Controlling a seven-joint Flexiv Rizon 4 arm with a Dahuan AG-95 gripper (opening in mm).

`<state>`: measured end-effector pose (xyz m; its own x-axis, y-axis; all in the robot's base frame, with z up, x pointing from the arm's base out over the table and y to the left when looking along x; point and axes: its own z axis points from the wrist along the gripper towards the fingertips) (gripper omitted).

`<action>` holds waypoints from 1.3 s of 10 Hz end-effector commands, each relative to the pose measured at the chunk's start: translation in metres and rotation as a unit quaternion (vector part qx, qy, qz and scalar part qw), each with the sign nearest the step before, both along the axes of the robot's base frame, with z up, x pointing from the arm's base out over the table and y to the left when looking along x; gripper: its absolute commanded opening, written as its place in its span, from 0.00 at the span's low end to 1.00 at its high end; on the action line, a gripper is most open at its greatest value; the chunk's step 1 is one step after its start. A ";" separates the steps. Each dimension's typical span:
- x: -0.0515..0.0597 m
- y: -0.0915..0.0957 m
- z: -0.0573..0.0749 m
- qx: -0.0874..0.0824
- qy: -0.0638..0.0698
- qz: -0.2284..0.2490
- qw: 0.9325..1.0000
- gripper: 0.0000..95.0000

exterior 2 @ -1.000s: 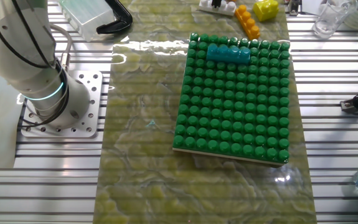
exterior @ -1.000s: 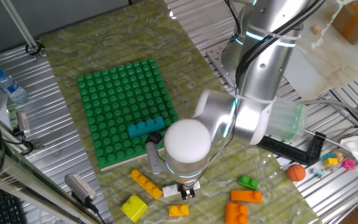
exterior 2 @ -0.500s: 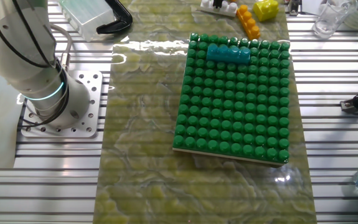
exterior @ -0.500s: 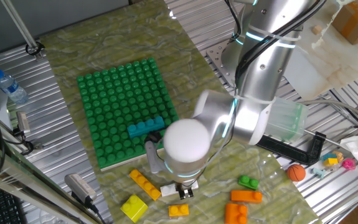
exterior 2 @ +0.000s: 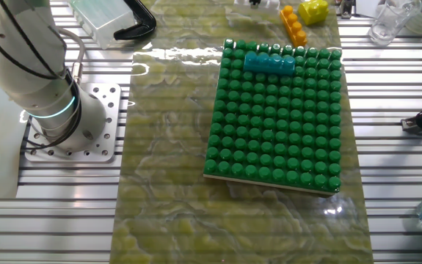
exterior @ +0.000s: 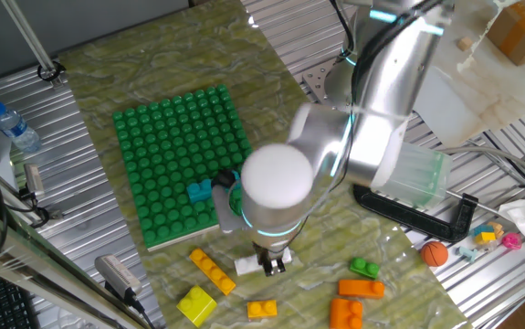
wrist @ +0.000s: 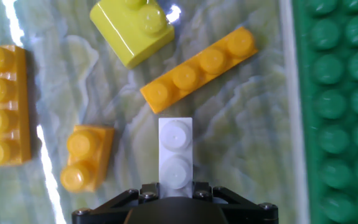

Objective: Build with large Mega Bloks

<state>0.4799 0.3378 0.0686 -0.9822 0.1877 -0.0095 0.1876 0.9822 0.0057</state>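
Between the fingers (wrist: 175, 186), white brick (wrist: 175, 152), above the mat (wrist: 241, 124)

Bright, even overhead light in all three views; shadows soft and short. Strong specular glare on the glossy mat (exterior 2: 166, 55) at 11 o'clock of the green baseplate (exterior 2: 277, 117) in the other fixed view, smaller hotspot near 5 o'clock. Hand view: white streaks of glare along the mat at 9 o'clock and 12 o'clock, highlights on the yellow block (wrist: 132, 28); close range, slightly soft, gripper (wrist: 175, 199) body at 6 o'clock dark and blurred. Fixed views sharp, mild wide-angle stretch at edges.
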 end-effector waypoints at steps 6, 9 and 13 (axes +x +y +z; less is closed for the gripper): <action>-0.012 -0.103 0.063 -0.004 -0.025 0.016 1.000 0.00; -0.013 -0.126 0.066 -0.001 -0.025 0.039 0.999 0.00; -0.013 -0.126 0.066 0.009 -0.020 0.002 1.000 0.00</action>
